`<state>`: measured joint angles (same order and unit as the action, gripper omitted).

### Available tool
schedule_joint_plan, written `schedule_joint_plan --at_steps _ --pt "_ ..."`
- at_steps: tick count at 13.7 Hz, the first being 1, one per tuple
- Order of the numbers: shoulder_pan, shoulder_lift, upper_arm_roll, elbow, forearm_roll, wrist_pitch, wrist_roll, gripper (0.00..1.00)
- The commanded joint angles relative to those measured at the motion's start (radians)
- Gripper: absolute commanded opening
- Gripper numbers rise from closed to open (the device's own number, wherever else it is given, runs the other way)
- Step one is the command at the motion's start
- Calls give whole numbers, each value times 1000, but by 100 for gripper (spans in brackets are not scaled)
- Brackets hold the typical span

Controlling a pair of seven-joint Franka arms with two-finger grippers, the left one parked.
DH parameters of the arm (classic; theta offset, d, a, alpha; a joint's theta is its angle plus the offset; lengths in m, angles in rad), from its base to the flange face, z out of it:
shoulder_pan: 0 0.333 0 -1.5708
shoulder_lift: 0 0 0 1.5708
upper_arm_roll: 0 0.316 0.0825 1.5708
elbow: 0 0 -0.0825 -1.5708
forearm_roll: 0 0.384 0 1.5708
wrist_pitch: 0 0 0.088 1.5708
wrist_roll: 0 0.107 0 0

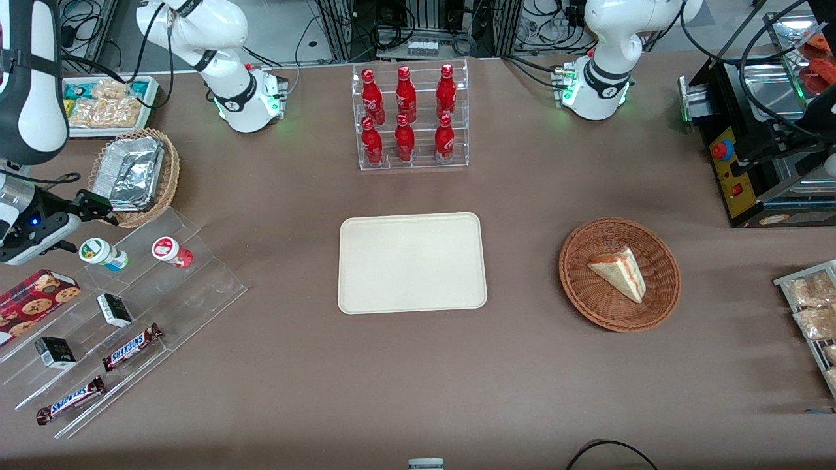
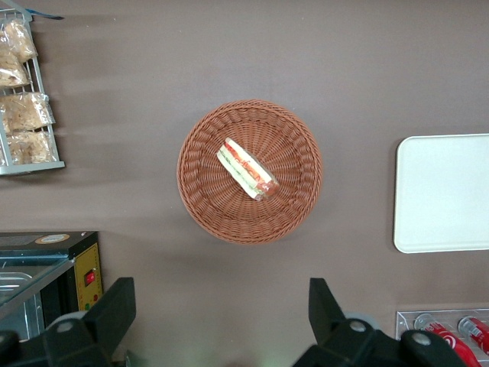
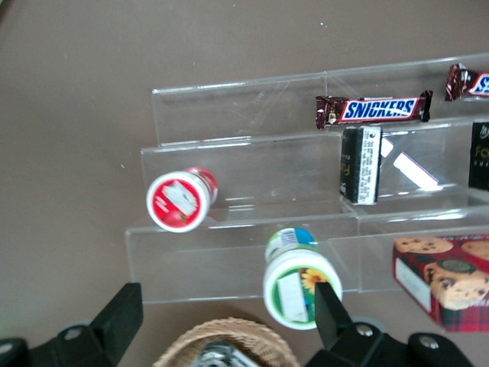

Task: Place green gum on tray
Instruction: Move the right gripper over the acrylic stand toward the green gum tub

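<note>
The right arm's black two-finger claw hangs over the working arm's end of the brown worktop, above the clear acrylic stepped display rack and next to the oval wicker basket holding a crumpled foil container. Its fingers stand apart, gripping nothing; in the right wrist view one fingertip sits just at the edge of the green gum's lid, though contact cannot be judged.

The green gum, a small white cylindrical bottle with a round green-and-white lid and a blue-green label, stands on the top step of the rack, at about 6 o'clock from the claw in the front view. Just beside it on the next step stands a similar red bottle with a red-and-white lid.

Lower steps carry two small dark boxes and two Snickers bars; a red cookie box lies at the rack's edge.

The tray, a large flat beige rectangle with rounded corners and a low rim, lies bare at the worktop's middle, well apart from the gum. At its 12 o'clock stands a clear rack of six red bottles; toward the parked arm's end sits a round brown wicker basket holding a wedge sandwich.
</note>
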<state>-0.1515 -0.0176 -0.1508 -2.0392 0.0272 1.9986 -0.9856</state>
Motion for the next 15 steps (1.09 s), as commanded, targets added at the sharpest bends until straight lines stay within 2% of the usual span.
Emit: schedule_joint_plan --at_steps 1,7,15 --pt "-36 25 4 -9 3 55 -105 100" --pt "-77 74 5 -18 7 134 -157 100" --pt "-77 108 5 -50 10 196 -156 100"
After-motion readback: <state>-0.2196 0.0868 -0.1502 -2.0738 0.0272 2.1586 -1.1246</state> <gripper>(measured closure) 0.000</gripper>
